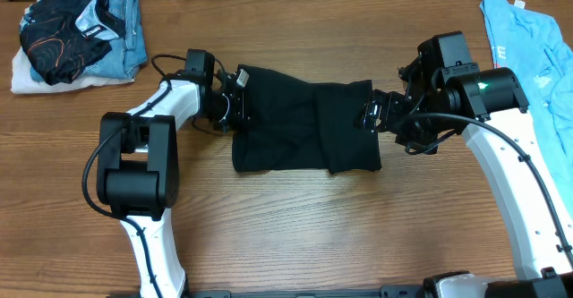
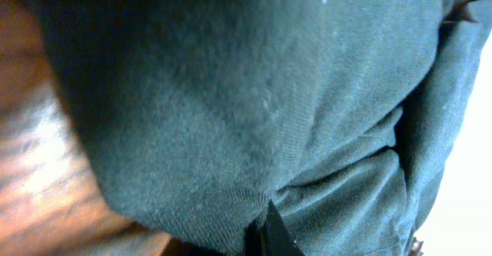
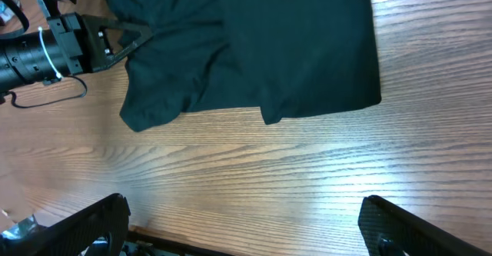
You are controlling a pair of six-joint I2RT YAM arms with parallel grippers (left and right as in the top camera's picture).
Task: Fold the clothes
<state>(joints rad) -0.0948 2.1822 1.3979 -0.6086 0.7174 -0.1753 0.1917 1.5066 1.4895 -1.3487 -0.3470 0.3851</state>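
Overhead, your black T-shirt [image 1: 300, 128] lies folded into a rough rectangle at the middle of the wooden table [image 1: 295, 235]. Your left arm rises from its base at the near left, and its white forearm slants in to the shirt's left edge. There the left gripper [image 1: 235, 101] is clenched on the black cloth, which bunches around its finger [image 2: 269, 229] in the left wrist view. Your right arm arcs up from the near right and bends left, bringing the right gripper [image 1: 370, 114] to the shirt's right edge. Its fingers [image 3: 84, 225] stand wide apart over bare wood, grasping nothing. A light blue T-shirt [image 1: 528, 47] lies at the far right, and a pile of clothes [image 1: 81, 34] at the far left.
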